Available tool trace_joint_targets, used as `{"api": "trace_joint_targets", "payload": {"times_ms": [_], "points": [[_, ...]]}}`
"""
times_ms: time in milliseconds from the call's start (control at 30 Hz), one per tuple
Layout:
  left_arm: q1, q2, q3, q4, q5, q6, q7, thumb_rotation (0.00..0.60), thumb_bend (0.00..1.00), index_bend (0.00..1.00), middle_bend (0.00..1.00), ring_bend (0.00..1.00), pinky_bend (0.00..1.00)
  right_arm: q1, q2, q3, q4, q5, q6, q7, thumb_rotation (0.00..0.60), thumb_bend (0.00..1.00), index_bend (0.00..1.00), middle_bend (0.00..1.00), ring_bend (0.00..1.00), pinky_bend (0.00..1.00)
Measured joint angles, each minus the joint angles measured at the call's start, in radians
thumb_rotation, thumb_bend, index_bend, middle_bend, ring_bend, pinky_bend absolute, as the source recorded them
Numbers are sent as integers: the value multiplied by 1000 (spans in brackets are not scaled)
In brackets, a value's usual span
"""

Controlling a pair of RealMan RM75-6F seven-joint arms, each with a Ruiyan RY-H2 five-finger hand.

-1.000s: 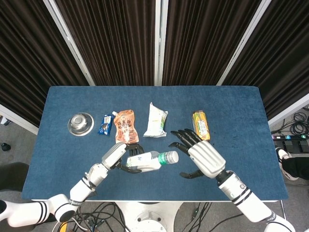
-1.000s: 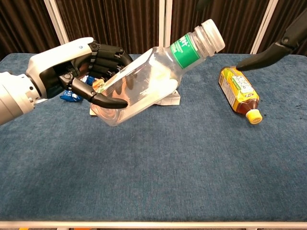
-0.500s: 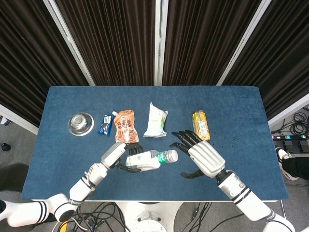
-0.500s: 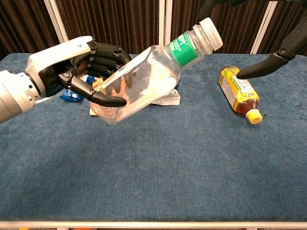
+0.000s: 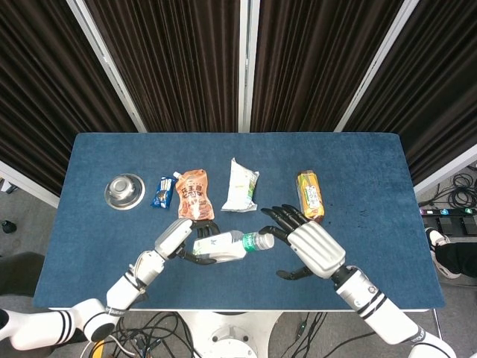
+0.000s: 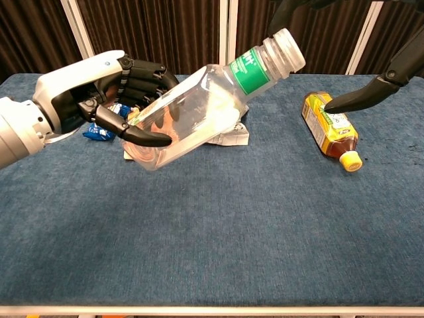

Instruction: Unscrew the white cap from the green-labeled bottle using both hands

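Clear bottle (image 6: 199, 116), one, white cap (image 6: 286, 50) on, tilted in left hand (image 6: 86, 93). Right hand (image 5: 309, 242) spread, fingers (image 5: 274, 216) near cap. Table (image 5: 373, 179) carries five other items.

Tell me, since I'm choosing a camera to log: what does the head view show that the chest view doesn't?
Only the head view shows the metal bowl, more of the curtains' height, and the whole right hand open beside the cap.

Only the chest view shows the left hand's fingers wrapped around the clear bottle close up, tilted cap-up above the table.

Both show the left hand, bottle, cap, tea bottle and snack packets.
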Motion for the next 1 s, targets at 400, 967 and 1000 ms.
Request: {"api": "trace_joint_targets", "payload": {"times_ms": [400,967,1000], "points": [[-2,5,-3,-1,2,1,-3,600,428,694,638,577,560,-2,-9,6,9,-4,13,9,589,43,263,42,0,0],[3,-15,-2,-1,10,18,-30,600,429,698,638,577,560,-3,-32,22,27,-14,40,31,588,53,243,49,0,0],[3,-16,-2,1,11,19,-30,600,429,698,638,577,560,-4,-36,23,29,-17,45,32,587,59,236,51,0,0]]}}
